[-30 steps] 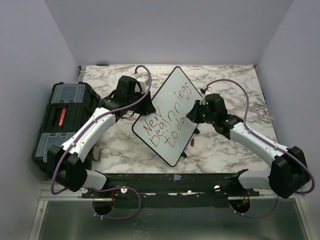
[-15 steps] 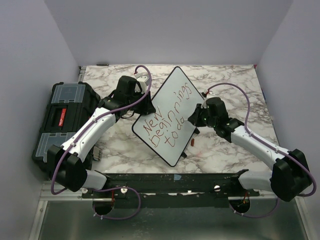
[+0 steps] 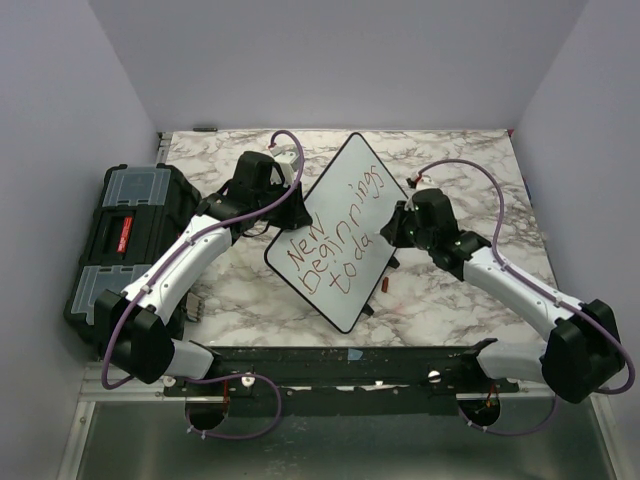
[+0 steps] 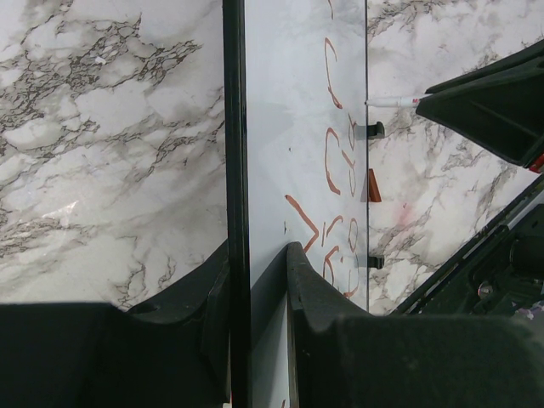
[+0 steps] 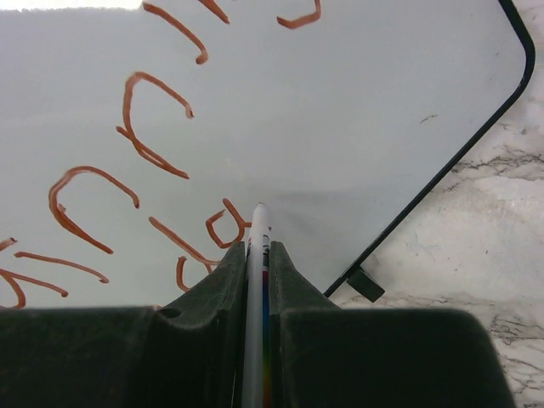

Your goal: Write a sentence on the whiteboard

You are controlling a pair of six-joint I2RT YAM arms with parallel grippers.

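Observation:
The whiteboard (image 3: 345, 200), white with a thin black frame, lies tilted like a diamond on the marble table. Red lettering (image 3: 335, 235) reads "New Beginnings toda" in three lines; it also shows in the right wrist view (image 5: 127, 170) and left wrist view (image 4: 336, 153). My left gripper (image 3: 292, 212) is shut on the board's left edge (image 4: 235, 170). My right gripper (image 3: 392, 226) is shut on a white marker (image 5: 257, 255), whose tip is just off the board beside the last "a". The marker also shows in the left wrist view (image 4: 393, 101).
A black toolbox (image 3: 125, 235) with clear lid compartments stands at the left. A small red marker cap (image 3: 385, 284) lies on the table beside the board's lower right edge. The board's black feet (image 5: 365, 282) stick out at its edge. Walls close in on three sides.
The right gripper with the marker moved along the third line. The left arm and the board stayed still.

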